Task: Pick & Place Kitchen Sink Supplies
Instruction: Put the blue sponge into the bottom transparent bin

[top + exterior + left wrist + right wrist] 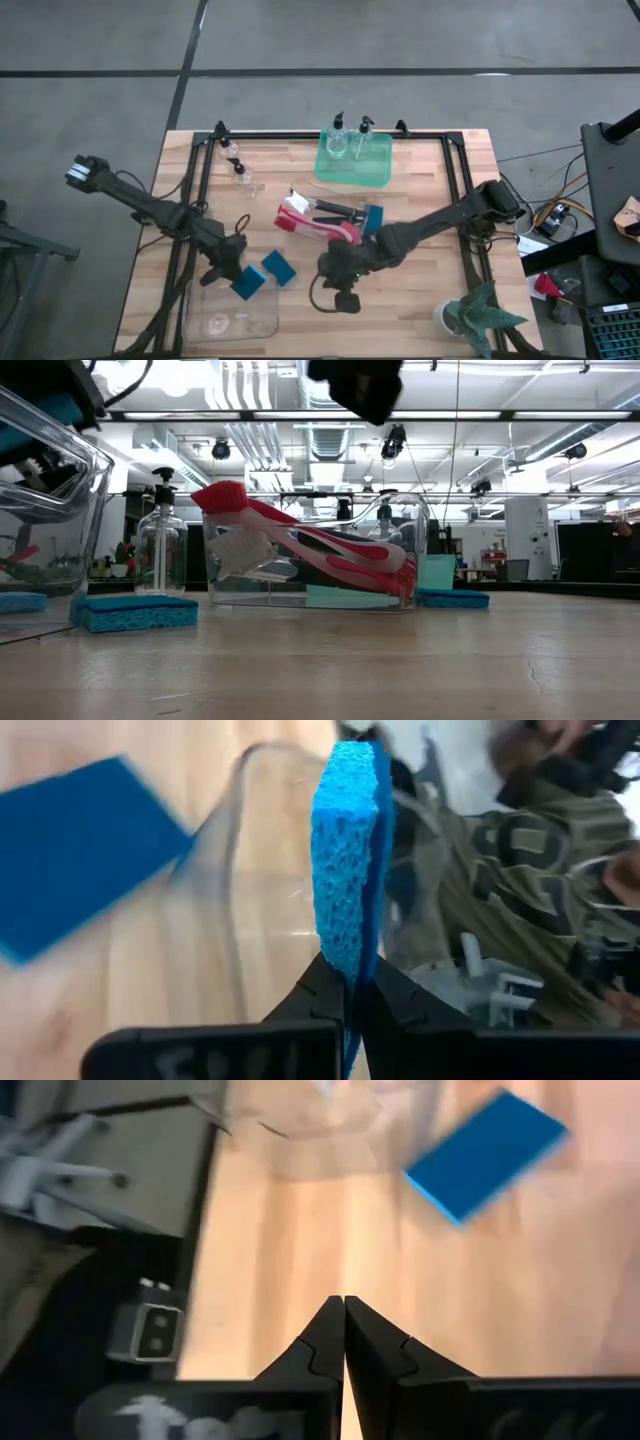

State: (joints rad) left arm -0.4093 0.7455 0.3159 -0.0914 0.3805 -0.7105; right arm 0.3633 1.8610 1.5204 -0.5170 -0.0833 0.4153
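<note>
We have the left gripper [345,985] clamped on a blue sponge [348,850], held edge-up just over the rim of the clear bin [232,318] at the lower left of the high view. The right gripper [344,1335] is closed on nothing, hovering over bare counter [420,310] at lower centre. We judge the task partly done: red brushes [315,222] already lie in the centre bin [305,190] and two pump bottles [349,135] stand in the green tray [355,172]. Left to sort: a second sponge [279,267] beside the lower bin, a third sponge [373,218] right of centre, two bottles [238,168] at upper left. The lower-right counter is open, save the plant [480,315].
</note>
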